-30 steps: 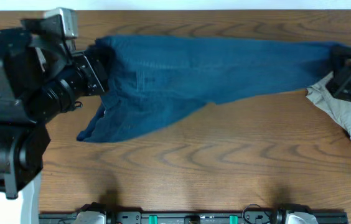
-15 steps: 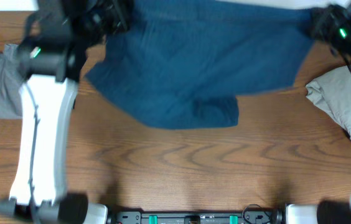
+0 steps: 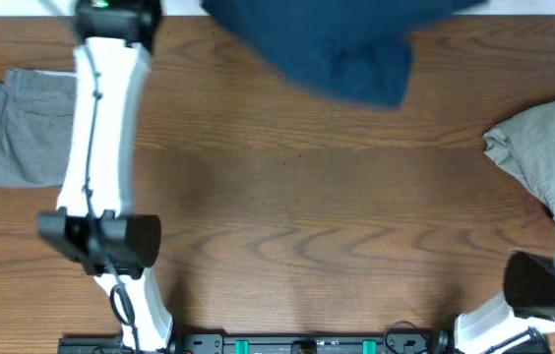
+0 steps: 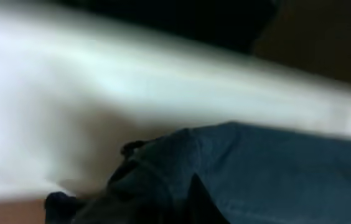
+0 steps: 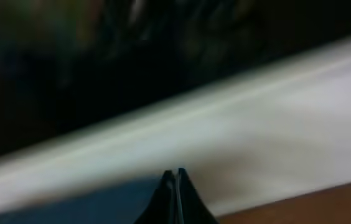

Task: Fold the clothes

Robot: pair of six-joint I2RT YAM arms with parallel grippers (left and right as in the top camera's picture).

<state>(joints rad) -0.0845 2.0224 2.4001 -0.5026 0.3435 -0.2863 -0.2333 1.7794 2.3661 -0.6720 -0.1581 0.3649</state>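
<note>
The navy-blue garment hangs blurred at the far edge of the table, most of it past the top of the overhead view. Both grippers are out of the overhead view. In the left wrist view my left gripper is shut on a bunched seam of the navy garment. In the right wrist view my right gripper has its fingertips pressed together, with the garment's blue edge running into them from the left.
Light grey folded shorts lie at the left. A pale beige garment lies at the right edge. The white left arm stretches across the left of the table, and the right arm's elbow is at the bottom right.
Both arms have swung toward the far edge and carried the navy garment away from the table's middle. The grey shorts and more of the beige garment have come into sight.
</note>
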